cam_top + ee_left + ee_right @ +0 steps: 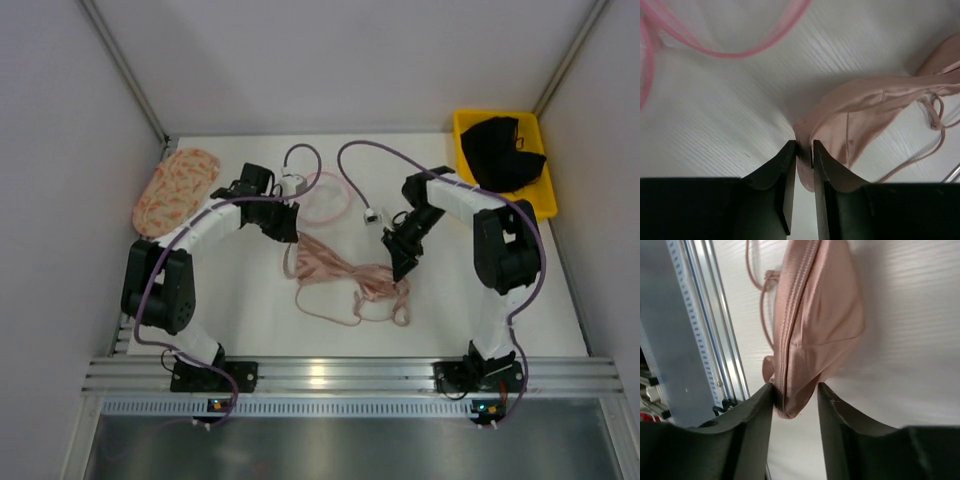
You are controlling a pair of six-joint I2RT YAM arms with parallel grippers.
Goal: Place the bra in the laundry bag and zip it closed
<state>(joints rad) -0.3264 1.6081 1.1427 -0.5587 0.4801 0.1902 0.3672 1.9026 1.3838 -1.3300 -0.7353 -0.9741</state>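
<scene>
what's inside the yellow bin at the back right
A black garment lies crumpled in the yellow bin, covering much of its floor. The bare yellow around it holds nothing else. Whatever might be under the garment is hidden.

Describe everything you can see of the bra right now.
The bra is pale pink, satiny fabric with stitched edge bands and long thin straps. It lies crumpled and stretched across the white table, its straps looping toward the near edge. It is nearer the arms than the mesh laundry bag and outside it. One end is pinched in the left gripper. The other end sits between the wider-parted fingers of the right gripper, touching at least one.
</scene>
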